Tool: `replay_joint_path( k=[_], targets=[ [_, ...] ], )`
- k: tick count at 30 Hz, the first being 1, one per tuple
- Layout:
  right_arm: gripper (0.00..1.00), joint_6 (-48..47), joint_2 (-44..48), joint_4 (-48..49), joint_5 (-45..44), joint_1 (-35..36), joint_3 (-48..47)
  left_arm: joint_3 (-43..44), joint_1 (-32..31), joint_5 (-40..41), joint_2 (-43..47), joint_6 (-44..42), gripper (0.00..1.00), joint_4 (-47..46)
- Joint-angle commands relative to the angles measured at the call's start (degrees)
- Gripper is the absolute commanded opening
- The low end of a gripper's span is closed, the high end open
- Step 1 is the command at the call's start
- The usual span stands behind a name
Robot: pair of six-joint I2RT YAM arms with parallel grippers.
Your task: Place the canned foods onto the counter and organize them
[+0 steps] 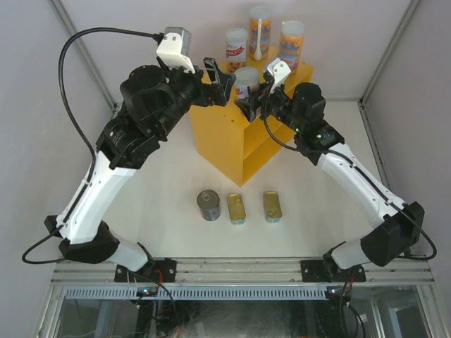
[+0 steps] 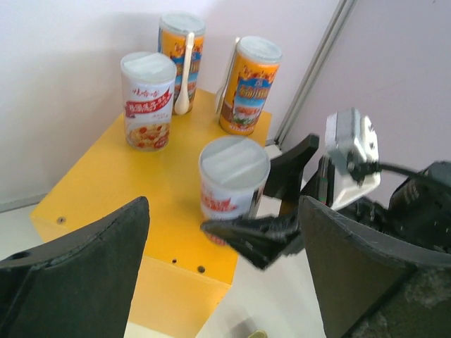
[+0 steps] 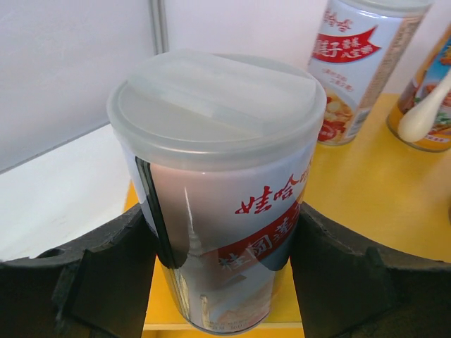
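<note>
White-labelled can (image 3: 218,176) noted upright on yellow counter (image 1: 225,141) top, near edge, pinched by right gripper (image 1: 248,105) jaws. Left gripper (image 1: 220,81) jaws spread, just left. Round tin (image 1: 208,205) and flat tins (image 1: 237,208) seen on bench (image 1: 162,204).

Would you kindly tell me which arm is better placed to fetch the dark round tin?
Likely left. The left claw is open and empty; the dark round tin lies toward its side; the right claw grips a white-labelled tall can on the yellow box-shaped counter.
</note>
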State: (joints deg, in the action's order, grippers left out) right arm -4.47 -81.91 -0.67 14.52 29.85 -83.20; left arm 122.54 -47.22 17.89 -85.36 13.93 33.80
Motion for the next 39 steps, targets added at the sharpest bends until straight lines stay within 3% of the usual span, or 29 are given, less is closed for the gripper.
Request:
replay_joint_path(
  k=[1, 20, 39],
  targets=[
    [0.00, 2.78, -1.07, 9.53, 0.04, -2.06, -1.18, -5.57, 0.20, 2.20, 5.07, 0.21, 0.90, -3.12],
    [0.00, 4.82, -6.98, 12.44, -2.39, -7.11, -2.49, -28.52, 0.18, 6.43, 20.16, 4.58, 0.90, -4.52],
    [0.00, 5.33, -11.22, 10.39, -1.13, -11.21, -6.99, -53.45, 0.20, 4.29, 32.03, 14.07, 0.90, -2.80]
  ],
)
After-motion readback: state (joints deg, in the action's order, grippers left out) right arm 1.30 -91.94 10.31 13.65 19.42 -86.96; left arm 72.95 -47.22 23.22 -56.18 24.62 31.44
